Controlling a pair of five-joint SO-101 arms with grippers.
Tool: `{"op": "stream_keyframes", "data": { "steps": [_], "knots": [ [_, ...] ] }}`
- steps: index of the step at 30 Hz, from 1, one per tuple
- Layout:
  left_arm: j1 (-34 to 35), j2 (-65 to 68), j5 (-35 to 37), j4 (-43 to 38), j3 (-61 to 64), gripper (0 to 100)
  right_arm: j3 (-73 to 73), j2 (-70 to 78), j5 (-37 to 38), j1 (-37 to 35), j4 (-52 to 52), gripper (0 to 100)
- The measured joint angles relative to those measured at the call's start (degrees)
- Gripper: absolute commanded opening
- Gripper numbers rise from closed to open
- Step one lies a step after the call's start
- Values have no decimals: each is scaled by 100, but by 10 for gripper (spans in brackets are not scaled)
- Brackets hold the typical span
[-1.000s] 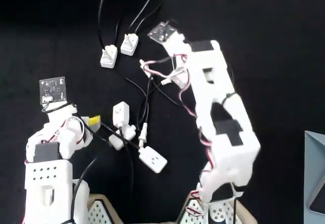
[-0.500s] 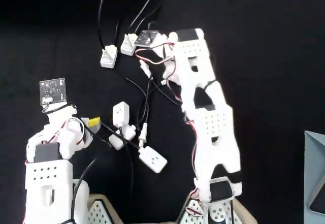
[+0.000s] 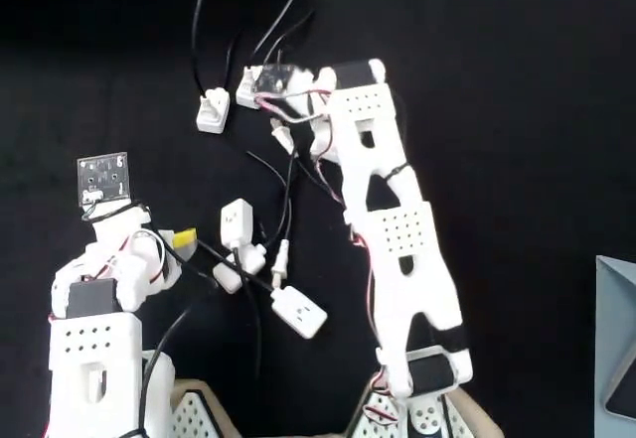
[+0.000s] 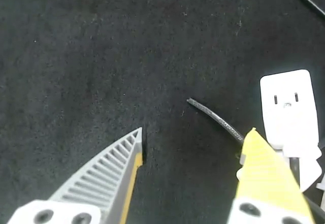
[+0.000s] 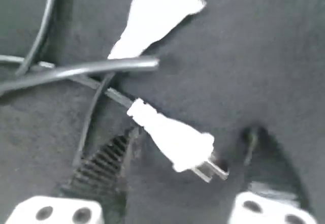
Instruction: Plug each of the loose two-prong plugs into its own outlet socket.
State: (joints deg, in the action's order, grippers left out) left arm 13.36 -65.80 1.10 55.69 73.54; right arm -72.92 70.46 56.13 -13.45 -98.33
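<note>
Right arm swung left; seemingly four sockets.

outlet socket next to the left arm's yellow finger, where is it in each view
high view: the outlet socket lies left of centre, face up, just right of the yellow finger.
left wrist view: the socket sits just past the yellow finger's tip, beside a black cable end.
right wrist view: aimed at a loose two-prong plug instead.
shared landmark: the yellow finger.

right wrist: plug blurred, white block cut by edge | left wrist: outlet socket partly behind yellow finger | high: 1 far socket part-hidden by arm
</note>
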Motion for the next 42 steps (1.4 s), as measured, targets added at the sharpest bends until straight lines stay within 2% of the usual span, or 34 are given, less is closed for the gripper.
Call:
{"op": "stream_keyframes", "data": {
  "steps": [4, 8, 17, 29, 37, 42],
  "knots": [
    [0, -9, 0, 0, 0, 306, -70, 9, 62, 35, -26, 106],
    [0, -9, 0, 0, 0, 306, -88, 9, 70, 35, -26, 8],
    [0, -9, 0, 0, 0, 306, 369, -369, -360, 26, -44, 11],
    [0, -9, 0, 0, 0, 306, 3842, -3499, -1811, 35, -44, 11],
    [0, -9, 0, 0, 0, 306, 5187, -5758, -2910, 642, -44, 11],
    [0, -9, 0, 0, 0, 306, 6048, -6919, -3121, 1143, -44, 11]
  ]
}}
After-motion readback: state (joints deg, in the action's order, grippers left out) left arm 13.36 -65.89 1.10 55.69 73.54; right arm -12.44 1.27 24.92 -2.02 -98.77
